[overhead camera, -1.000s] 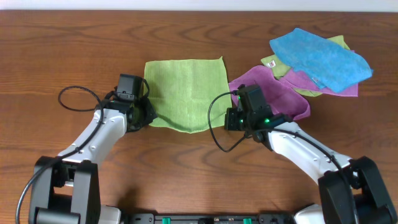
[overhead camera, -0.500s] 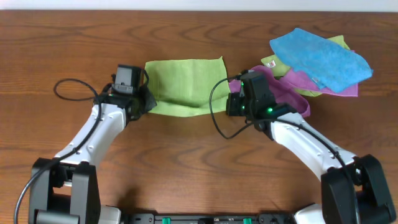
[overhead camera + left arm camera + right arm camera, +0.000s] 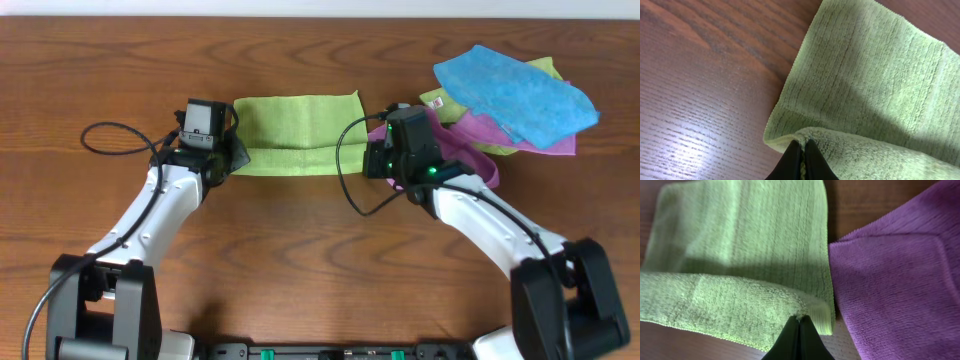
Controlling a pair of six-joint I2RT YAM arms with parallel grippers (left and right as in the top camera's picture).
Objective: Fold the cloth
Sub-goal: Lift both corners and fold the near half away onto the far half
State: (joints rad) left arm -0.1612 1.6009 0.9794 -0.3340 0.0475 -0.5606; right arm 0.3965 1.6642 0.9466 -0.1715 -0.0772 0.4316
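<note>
Lime-green microfibre cloth (image 3: 297, 133) lies at 12 o'clock on the wooden desk (image 3: 300, 270), doubled into a narrower band than a second ago, its near edge carried up toward 12. Left gripper (image 3: 802, 150) is clenched on the lifted layer's 9 o'clock corner. The right gripper (image 3: 799, 322) is clenched on its 3 o'clock corner, just beside the purple microfibre cloth (image 3: 890, 270).

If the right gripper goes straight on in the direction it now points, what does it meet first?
Probably the flat layer of the green cloth whose corner the right gripper pinches; the purple cloth lies beside that line.
</note>
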